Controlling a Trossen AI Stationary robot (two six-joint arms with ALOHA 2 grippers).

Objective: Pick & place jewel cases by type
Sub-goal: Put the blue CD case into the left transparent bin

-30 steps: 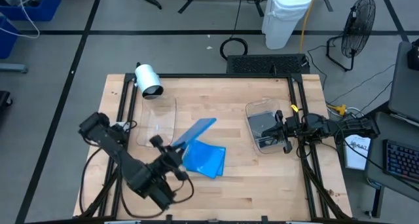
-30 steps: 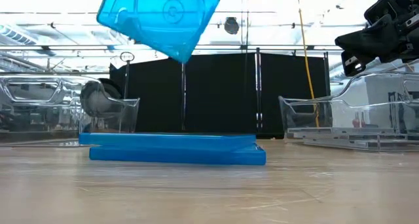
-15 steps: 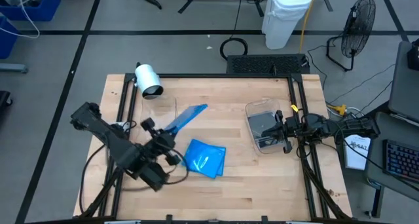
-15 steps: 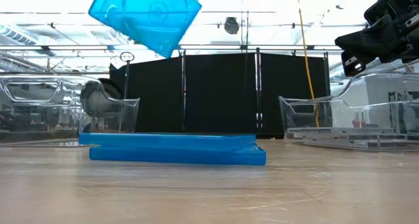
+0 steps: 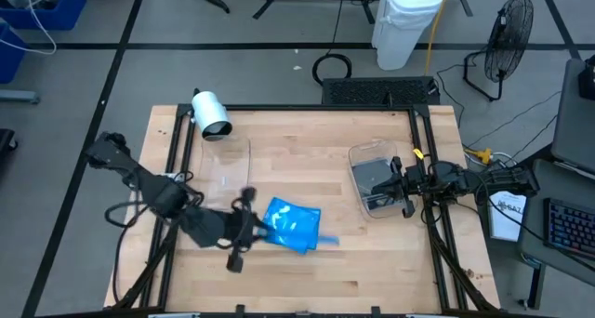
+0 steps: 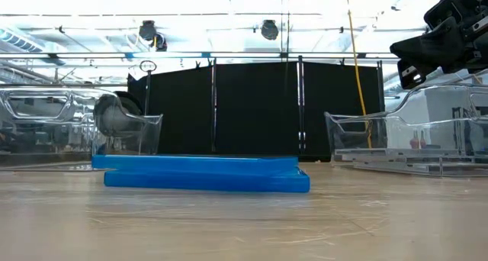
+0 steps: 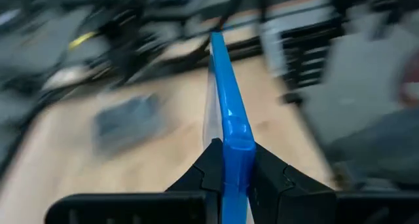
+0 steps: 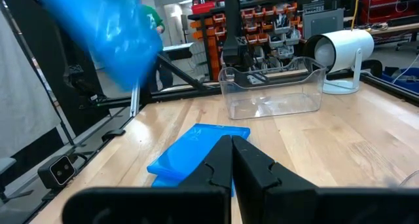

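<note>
My left gripper is shut on a bright blue jewel case, which shows as a blurred blue shape in the right wrist view, in the air over the table's middle. Below it a stack of blue jewel cases lies flat on the wood. Dark grey jewel cases lie in the right clear tub. My right gripper waits shut above that tub, its fingers together. My left gripper pinches the blue case between its two fingers, one on each flat face, at the case's near edge. The fingers come from the table's left, slanting a little downward. The case stands on edge, reaching away from the fingers, lifted clear of the stack.
An empty clear tub stands left of the stack, behind it a white lamp. Black rails run along the table's left and right edges. Bare wood lies near the front edge.
My left gripper has risen and swung about, from pointing toward the far right to pointing at the table's right, still shut on the blue case. The case has gone up out of the low view and has turned from tilted to standing on edge over the stack.
</note>
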